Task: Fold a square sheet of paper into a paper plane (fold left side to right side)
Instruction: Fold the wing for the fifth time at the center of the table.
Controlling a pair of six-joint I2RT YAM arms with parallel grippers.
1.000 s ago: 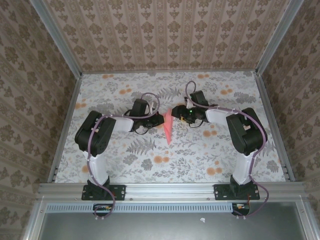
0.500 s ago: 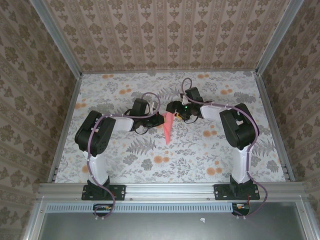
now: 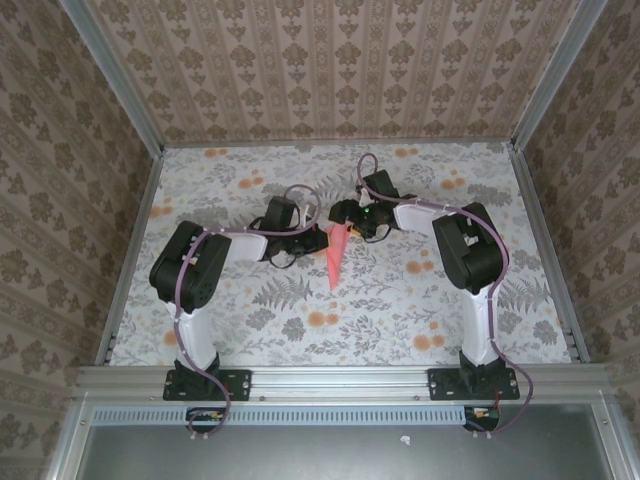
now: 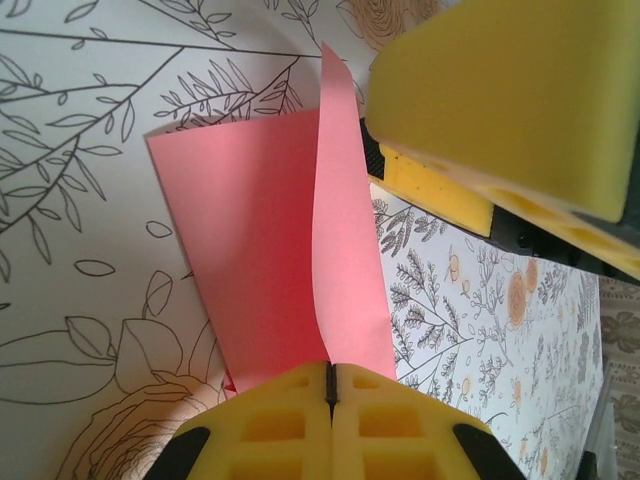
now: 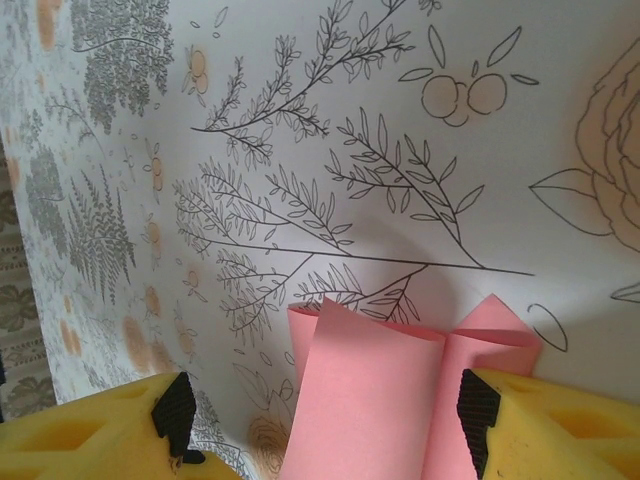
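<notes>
The salmon-pink paper plane [image 3: 335, 256] lies mid-table as a narrow dart, its tip toward the near edge. My left gripper [image 3: 320, 240] is shut on a raised flap of it; in the left wrist view the yellow fingers [image 4: 290, 420] pinch the upright flap [image 4: 345, 270] above the flat layer [image 4: 240, 260]. My right gripper [image 3: 346, 216] sits at the dart's wide far end and is open. In the right wrist view the folded paper [image 5: 375, 400] stands between its spread fingers [image 5: 540, 425], with my right gripper [image 5: 325, 425] straddling it.
The table [image 3: 250, 320] has a floral cover with orange blotches, walled by patterned panels and aluminium rails [image 3: 130, 250]. A yellow finger of the right gripper [image 4: 500, 90] looms close above the paper in the left wrist view.
My right gripper has swung left and farther back, coming over the wide end of the paper. The left gripper and the paper have stayed in place.
</notes>
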